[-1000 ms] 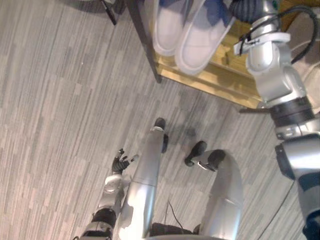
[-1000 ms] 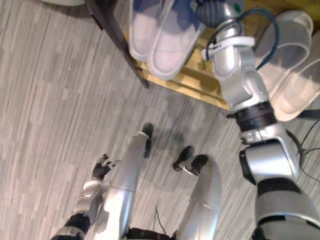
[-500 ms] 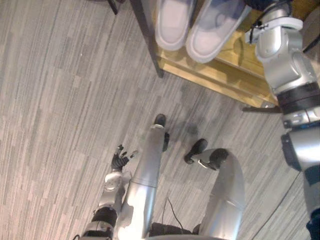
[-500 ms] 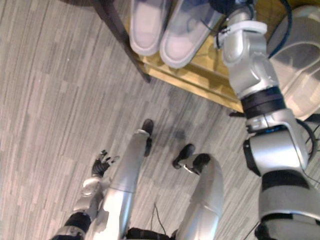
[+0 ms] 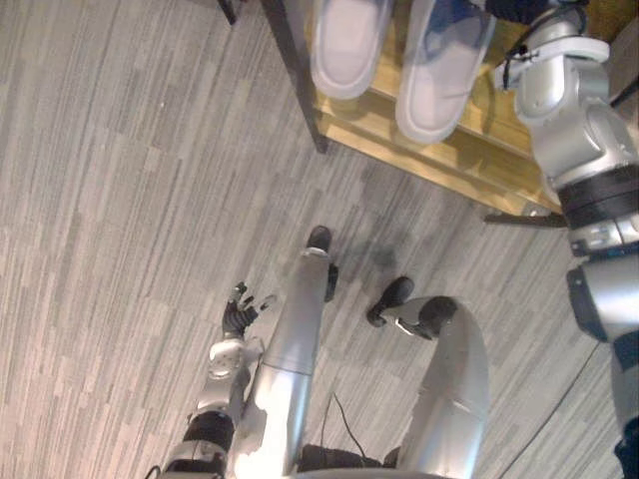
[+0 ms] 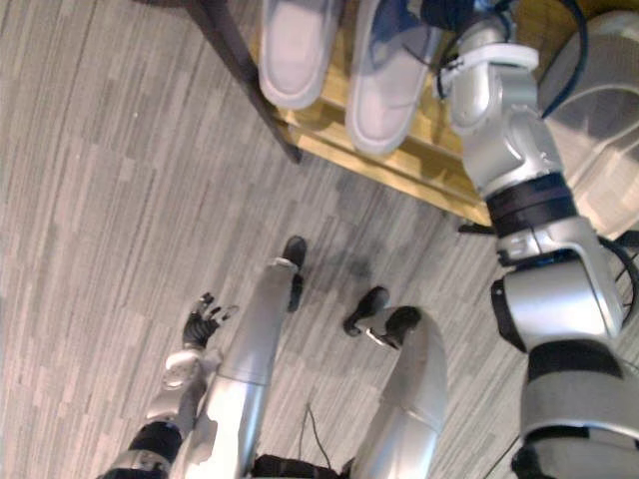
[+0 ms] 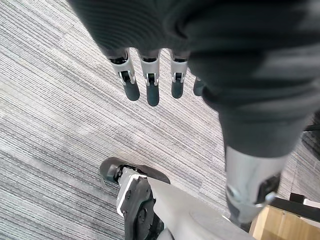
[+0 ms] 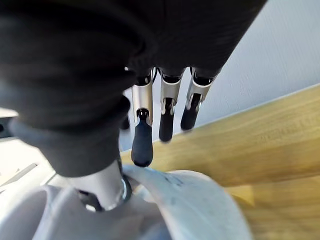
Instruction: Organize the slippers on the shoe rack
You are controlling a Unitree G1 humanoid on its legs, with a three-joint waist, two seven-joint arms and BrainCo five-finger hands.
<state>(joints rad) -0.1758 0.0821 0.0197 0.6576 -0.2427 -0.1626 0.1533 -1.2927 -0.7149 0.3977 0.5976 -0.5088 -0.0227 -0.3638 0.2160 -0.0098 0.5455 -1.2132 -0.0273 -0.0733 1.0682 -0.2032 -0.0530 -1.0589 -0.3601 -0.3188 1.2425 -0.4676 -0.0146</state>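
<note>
1. Slipper alignment is what changed. The pale grey soft slipper nearer the right arm (image 5: 439, 75), at 1 o'clock on the yellow wooden shoe-rack shelf (image 5: 449, 165), lay slanted against its pale grey twin slipper (image 5: 347, 45) a second ago. Now it lies nearly parallel, with a gap between them and its heel towards the shelf's front edge.
2. That pair looks almost sorted, in my judgement.
3. Right hand (image 8: 168, 95), at 12 o'clock: fingers nearly straight, one dark fingertip (image 8: 142, 150) touching the slipper's strap, thumb low against it, no closed grasp visible.
4. Left hand (image 5: 240, 317) hangs at 7 o'clock over the grey striped carpet (image 5: 120, 200), fingers relaxed, empty.
</note>
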